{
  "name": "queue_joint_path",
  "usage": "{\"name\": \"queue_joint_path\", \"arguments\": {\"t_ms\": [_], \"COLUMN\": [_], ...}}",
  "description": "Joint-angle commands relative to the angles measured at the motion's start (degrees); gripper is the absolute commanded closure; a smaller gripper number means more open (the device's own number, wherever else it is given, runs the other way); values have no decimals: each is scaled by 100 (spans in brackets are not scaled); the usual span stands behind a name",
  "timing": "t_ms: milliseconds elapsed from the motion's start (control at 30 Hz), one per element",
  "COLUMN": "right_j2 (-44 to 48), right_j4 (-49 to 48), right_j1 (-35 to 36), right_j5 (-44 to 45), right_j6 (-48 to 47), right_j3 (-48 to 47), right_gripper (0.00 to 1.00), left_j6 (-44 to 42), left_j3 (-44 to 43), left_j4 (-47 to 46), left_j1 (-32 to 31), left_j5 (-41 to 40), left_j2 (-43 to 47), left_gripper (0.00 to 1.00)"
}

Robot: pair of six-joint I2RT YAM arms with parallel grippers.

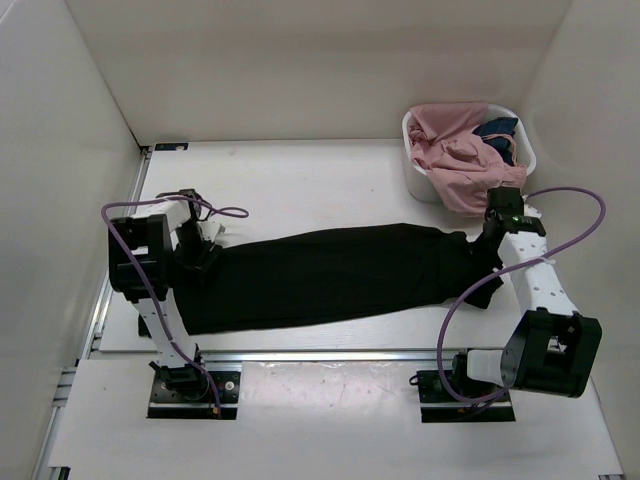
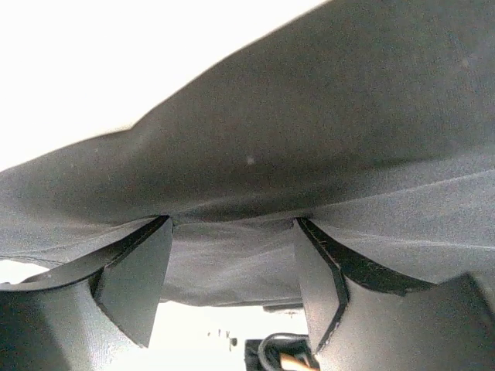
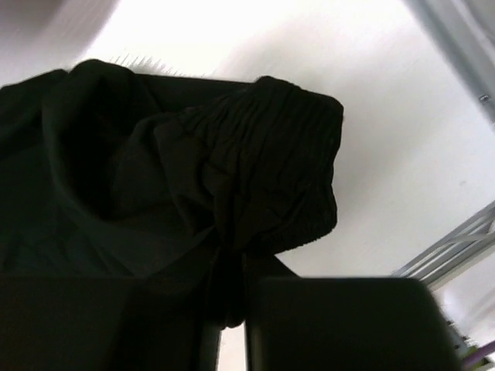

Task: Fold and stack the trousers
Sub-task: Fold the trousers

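The black trousers [image 1: 330, 275] lie stretched lengthwise across the table from left to right. My left gripper [image 1: 205, 255] is at their left end. In the left wrist view it [image 2: 232, 224] is open, its fingers [image 2: 131, 282] are wide apart, and the black cloth [image 2: 309, 139] spans across the tips. My right gripper [image 1: 487, 243] is at the right end. In the right wrist view it [image 3: 232, 309] is shut on a bunched fold of the trousers, just below the ribbed waistband [image 3: 278, 154].
A white basket [image 1: 420, 172] stands at the back right with a pink garment [image 1: 455, 150] and a small dark blue garment [image 1: 497, 128] in it. White walls enclose the table on the left, back and right. A metal rail [image 1: 330, 352] runs along the near edge.
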State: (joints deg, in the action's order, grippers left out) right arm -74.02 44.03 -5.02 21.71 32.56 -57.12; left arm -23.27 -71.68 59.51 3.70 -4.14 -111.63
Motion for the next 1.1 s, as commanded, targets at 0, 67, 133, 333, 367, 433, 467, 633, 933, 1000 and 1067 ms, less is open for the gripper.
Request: {"name": "queue_joint_path", "arguments": {"t_ms": [0, 67, 133, 333, 367, 433, 467, 633, 933, 1000, 1067], "right_j2": [-50, -200, -201, -647, -1067, -1386, -1561, -1913, -2433, -2433, -2004], "right_j4": [-18, 157, 2, -1098, -1098, -1309, -1422, -2256, -1969, -1969, -1864], "right_j1": [1, 1, -200, -1168, -1168, -1168, -1168, -1273, -1327, -1379, -1379], "right_j5": [-544, -493, -493, -1072, -1073, -1134, -1134, -1475, -1591, -1460, -1276], "right_j6": [58, 303, 409, 409, 349, 348, 348, 576, 805, 866, 937], "right_j3": [-1, 60, 577, 1318, 1152, 1089, 1089, 1309, 843, 904, 957], "right_gripper": [80, 52, 13, 1, 1, 1, 1, 7, 100, 100, 100], "left_j6": [-196, -196, -249, -249, -249, -249, -249, -196, -196, -196, -249], "left_j3": [409, 409, 409, 409, 409, 409, 409, 462, 400, 400, 348], "left_j4": [-712, -712, -712, -660, -660, -660, -660, -660, -660, -660, -660], "left_j1": [297, 429, 429, 429, 429, 429, 429, 429, 429, 429, 429], "left_j5": [-236, -236, -236, -236, -236, -236, -236, -236, -184, -183, -183], "left_j2": [-385, -385, -385, -385, -385, -385, -385, -438, -605, -605, -605], "left_gripper": [25, 25, 25, 25, 25, 25, 25, 25, 25, 25, 25]}}
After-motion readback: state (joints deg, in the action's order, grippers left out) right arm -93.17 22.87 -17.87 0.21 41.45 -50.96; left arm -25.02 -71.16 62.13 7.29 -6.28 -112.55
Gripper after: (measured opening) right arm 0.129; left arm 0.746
